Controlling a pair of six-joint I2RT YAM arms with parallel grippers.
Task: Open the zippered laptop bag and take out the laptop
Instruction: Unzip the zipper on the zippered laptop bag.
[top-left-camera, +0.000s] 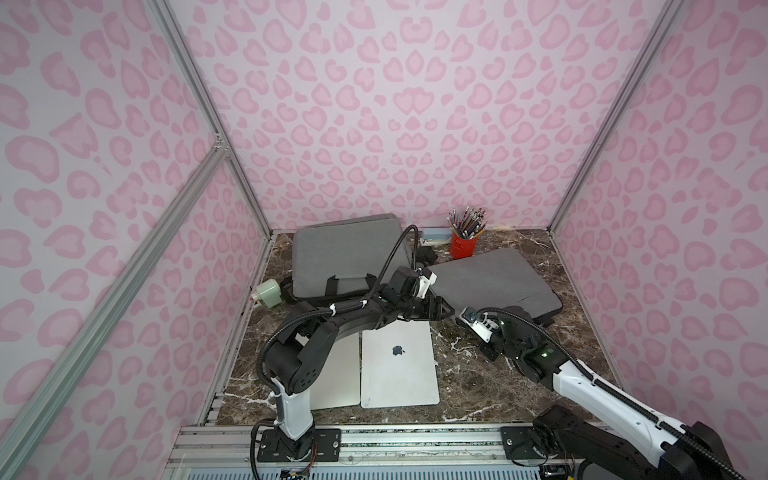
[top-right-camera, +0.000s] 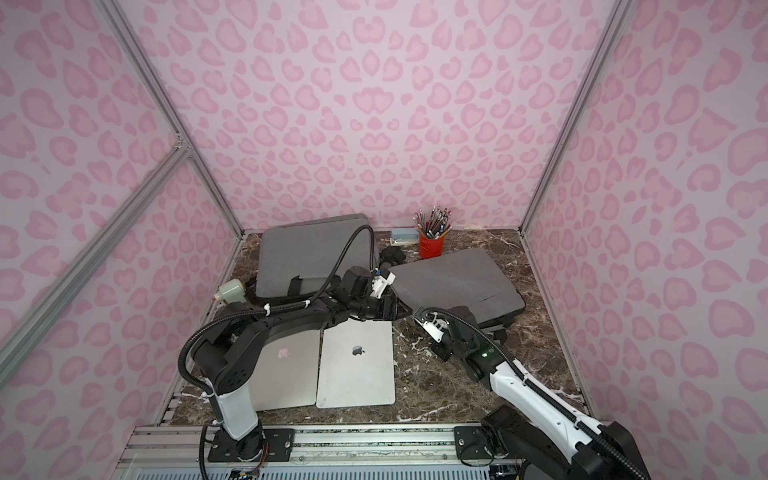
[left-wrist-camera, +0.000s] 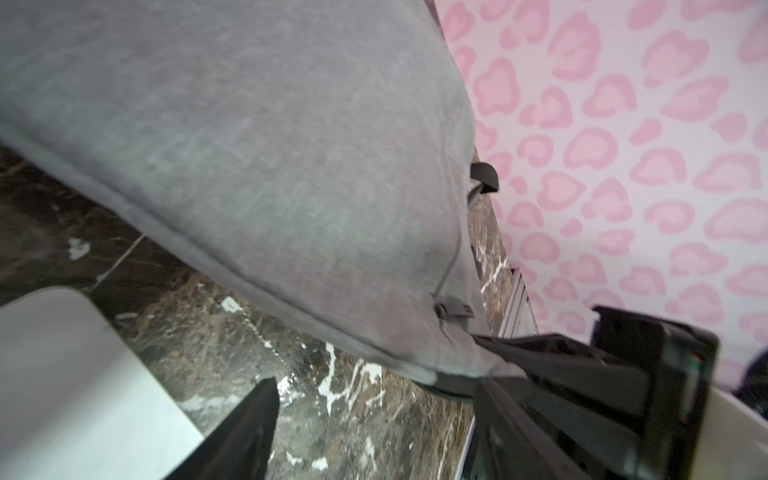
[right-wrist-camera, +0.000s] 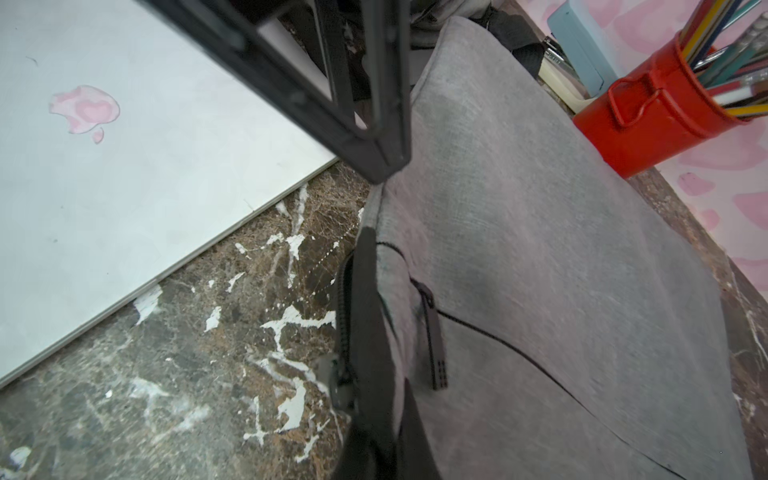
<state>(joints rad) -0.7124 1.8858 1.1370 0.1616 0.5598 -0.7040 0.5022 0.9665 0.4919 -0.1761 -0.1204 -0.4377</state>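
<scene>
The grey laptop bag (top-left-camera: 494, 282) is lying flat on the marble counter (top-left-camera: 465, 374), right of centre, its near left corner pointing toward both arms. The left pincer (left-wrist-camera: 374, 390) is standing spread, its fingers well apart around that corner and gripping nothing. The right pincer (top-left-camera: 468, 316) is pressing together at the bag's black zipper edge (right-wrist-camera: 344, 291); whether it is pinching a pull I cannot tell. A silver laptop (top-left-camera: 399, 365) and a second laptop (top-right-camera: 291, 374) are lying bare on the counter in front, and whether another is sitting inside this bag is hidden. The bag is looking soft and padded, so it is likely sagging and sliding when tugged; the small zipper tab is offering the best pinch while the other pincer is pinning the fabric. A laptop is probably handling stiff, smooth and fairly heavy, so gripping a thin edge firmly is looking wisest
</scene>
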